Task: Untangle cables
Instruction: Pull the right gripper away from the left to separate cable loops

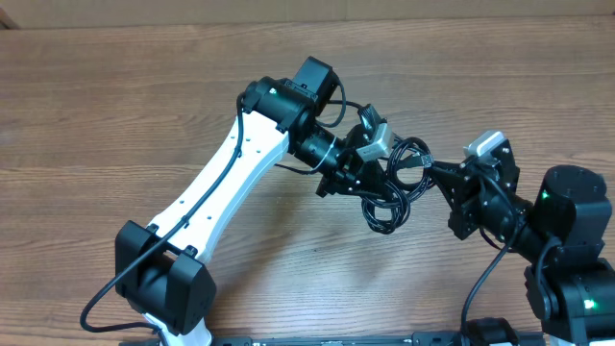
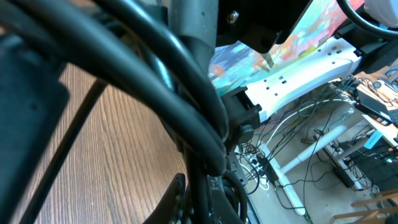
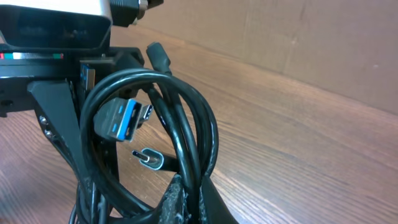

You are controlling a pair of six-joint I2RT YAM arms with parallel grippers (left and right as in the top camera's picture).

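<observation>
**Cable bundle held between both arms, knot not yet opened**

Location: the cables (image 1: 389, 190) sit at mid-counter between the two arm tips. The upper part of the bundle bridges the two tips, and a cluster of small loops sags below toward the counter (image 1: 115, 106). Whether those lower loops touch the wood cannot be told.

Right pincer (image 1: 438, 173): pressed together on the cables. The right wrist view shows several strands running down into its dark, rough-textured pads at the bottom edge. In my judgement the left grip serves as the anchor, so the right arm can draw strands away from it.

Left pincer (image 1: 357, 171): up against the opposite side of the bundle, with one loop lying around its black frame. It is closed on the cables, though out-of-focus black cords fill its own wrist view.

Materials: the cords are thin, round, smooth black rubber with a slight sheen, and they coil into springy rings. Ends seen are a flat metal plug with a blue tongue (image 3: 118, 119), a small oval silver plug (image 3: 149, 158) and a moulded black tip (image 3: 158, 56). The counter is matte wood-grain laminate.

Assessment: the plug ends lie inside the rings and are likely to snag when pulled.
</observation>
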